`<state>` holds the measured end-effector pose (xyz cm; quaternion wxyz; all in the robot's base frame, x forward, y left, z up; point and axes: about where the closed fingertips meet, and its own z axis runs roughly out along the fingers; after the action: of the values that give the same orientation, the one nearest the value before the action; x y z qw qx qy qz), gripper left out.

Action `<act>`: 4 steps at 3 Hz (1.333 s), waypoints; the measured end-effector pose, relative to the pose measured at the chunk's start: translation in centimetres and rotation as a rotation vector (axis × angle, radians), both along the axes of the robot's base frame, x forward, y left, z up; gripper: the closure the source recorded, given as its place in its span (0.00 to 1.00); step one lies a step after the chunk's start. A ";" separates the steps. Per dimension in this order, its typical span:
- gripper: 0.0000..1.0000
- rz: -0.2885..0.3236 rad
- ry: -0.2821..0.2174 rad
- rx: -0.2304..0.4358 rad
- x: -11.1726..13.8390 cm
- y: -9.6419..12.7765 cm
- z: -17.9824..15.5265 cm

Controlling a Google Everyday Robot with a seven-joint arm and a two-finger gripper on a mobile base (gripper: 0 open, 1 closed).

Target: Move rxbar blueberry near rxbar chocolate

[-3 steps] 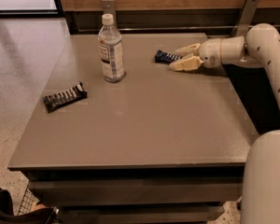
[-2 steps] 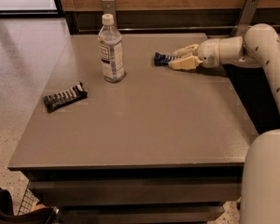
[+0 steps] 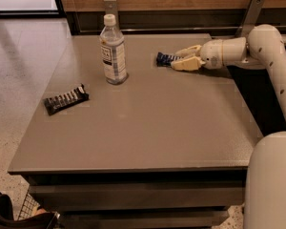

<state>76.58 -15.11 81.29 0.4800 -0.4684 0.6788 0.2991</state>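
Note:
The rxbar blueberry (image 3: 163, 58), a small dark blue bar, is at the far middle of the grey table (image 3: 148, 128). My gripper (image 3: 178, 59) reaches in from the right, and its cream fingers (image 3: 189, 50) are closed on the bar's right end. The bar is low, at or just above the tabletop. The rxbar chocolate (image 3: 66, 99), a black bar with white lettering, lies flat near the table's left edge, far from the gripper.
A clear water bottle (image 3: 113, 51) with a white cap stands upright between the two bars, left of the gripper. A wooden wall with metal posts (image 3: 251, 13) runs behind the table. My white arm (image 3: 271, 51) runs along the right side.
My gripper and the blue bar have shifted slightly to the left together. The bottle and the black bar have not moved.

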 end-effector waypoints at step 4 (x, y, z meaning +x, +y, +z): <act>1.00 -0.007 -0.011 -0.022 -0.5 0.1 1.2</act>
<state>76.07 -15.01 82.44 0.4796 -0.4729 0.6810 0.2873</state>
